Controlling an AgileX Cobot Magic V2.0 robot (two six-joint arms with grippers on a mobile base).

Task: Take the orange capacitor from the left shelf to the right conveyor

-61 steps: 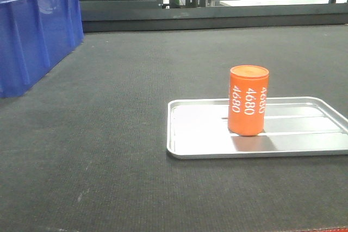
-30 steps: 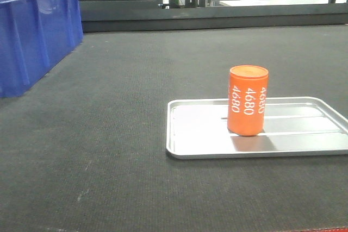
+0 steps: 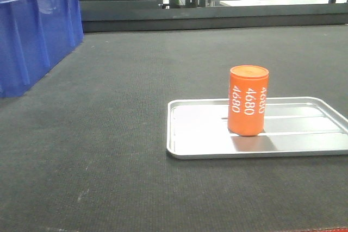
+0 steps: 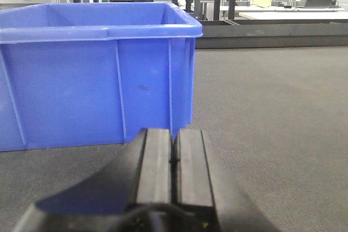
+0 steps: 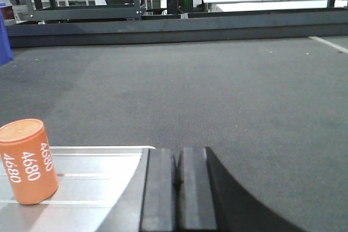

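The orange capacitor (image 3: 248,100) stands upright in the silver tray (image 3: 198,150) on the right conveyor (image 3: 125,91), around the tray's middle. Both claws (left (image 4: 174,158), right (image 5: 178,180)) are pressed closed, empty. A blue crate (image 3: 32,36) sits at the belt's far-left corner.

tray (image 3: 206,150): 3 o'clock end cut by front view edge | blue crate (image 3: 32,36): 9 o'clock side cut off | tray in right wrist view: part hidden behind right end effector (image 5: 178,188) | background shelving: blurred, unreadable
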